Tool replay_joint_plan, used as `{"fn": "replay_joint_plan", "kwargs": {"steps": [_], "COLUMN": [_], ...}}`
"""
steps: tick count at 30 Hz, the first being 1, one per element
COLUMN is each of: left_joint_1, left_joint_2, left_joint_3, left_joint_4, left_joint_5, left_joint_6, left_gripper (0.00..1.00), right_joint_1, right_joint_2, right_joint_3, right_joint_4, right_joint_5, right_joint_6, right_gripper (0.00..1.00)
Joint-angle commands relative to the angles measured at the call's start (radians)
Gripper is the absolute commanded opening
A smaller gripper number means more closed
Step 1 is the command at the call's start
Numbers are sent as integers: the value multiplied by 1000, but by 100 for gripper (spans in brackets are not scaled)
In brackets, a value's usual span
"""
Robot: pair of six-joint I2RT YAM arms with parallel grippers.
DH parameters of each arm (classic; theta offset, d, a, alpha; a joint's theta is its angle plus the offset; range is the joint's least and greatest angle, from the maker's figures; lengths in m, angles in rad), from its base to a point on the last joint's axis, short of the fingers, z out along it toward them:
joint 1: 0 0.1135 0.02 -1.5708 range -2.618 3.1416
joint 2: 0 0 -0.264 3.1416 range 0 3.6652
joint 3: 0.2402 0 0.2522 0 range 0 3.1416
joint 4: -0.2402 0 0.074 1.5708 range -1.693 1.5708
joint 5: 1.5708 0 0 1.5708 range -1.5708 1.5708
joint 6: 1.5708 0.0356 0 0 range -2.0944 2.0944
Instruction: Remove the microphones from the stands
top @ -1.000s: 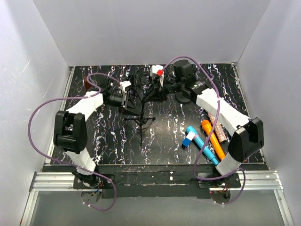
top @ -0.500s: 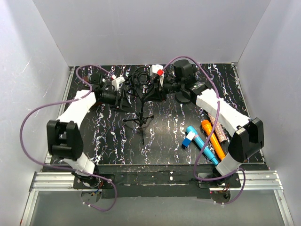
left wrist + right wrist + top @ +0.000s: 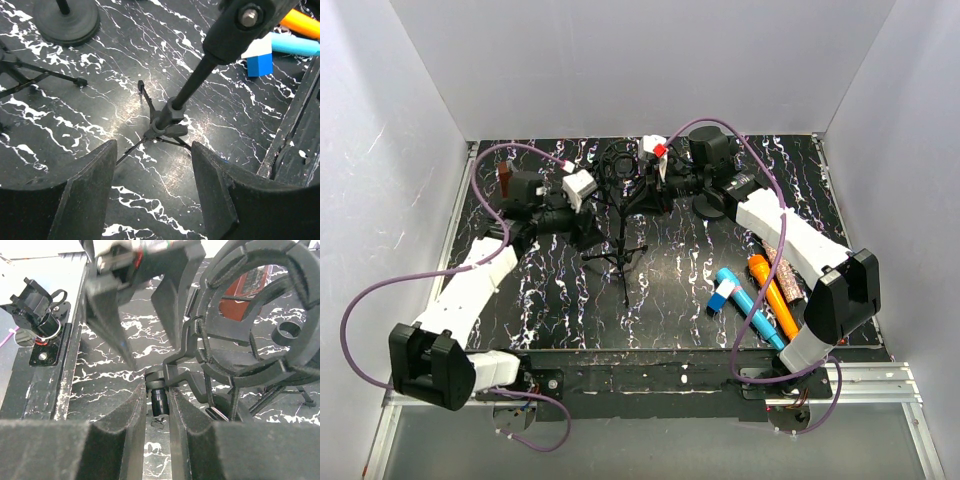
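Black tripod stand [image 3: 621, 255] at the middle of the table [image 3: 670, 260], an arm on either side.
Its ring mount [image 3: 623, 165] tops the stand's 12 o'clock end; no microphone sits inside. Right gripper [image 3: 157, 390], at the mount's 3 o'clock, pinches the mount's black stem. Left gripper [image 3: 152, 150], at the pole's 9 o'clock, is spread wide and touches nothing, with the stand's feet showing between its fingers [image 3: 90, 200].

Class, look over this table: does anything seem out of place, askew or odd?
The shock mount atop the tripod stand looks empty: the right wrist view sees straight through its ring. An orange tube and a blue tube lie loose, at angles, on the table, right side.
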Motion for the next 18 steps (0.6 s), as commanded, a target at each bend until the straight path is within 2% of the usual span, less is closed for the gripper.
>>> {"fn": "replay_joint_plan", "kwargs": {"steps": [1, 6, 8, 11, 14, 18], "left_joint_1": [-117, -185, -185, -185, -185, -183], "left_joint_2": [-1, 25, 34, 44, 48, 60], "left_joint_3": [-36, -50, -50, -51, -65, -70], "left_joint_4": [72, 106, 115, 114, 123, 128], "left_joint_5": [-171, -251, -286, -333, -386, -370], "left_joint_6": [14, -9, -44, -72, -101, -129], "left_gripper": [60, 58, 52, 37, 31, 20], "right_joint_1": [-2, -2, -2, -3, -3, -3], "right_joint_2": [-2, 3, 5, 5, 3, 3], "right_joint_3": [33, 40, 41, 40, 33, 30], "right_joint_4": [56, 58, 59, 62, 64, 64], "right_joint_5": [22, 36, 43, 49, 49, 53], "right_joint_6": [37, 43, 47, 55, 60, 60], "right_gripper": [1, 1, 1, 1, 1, 1]}}
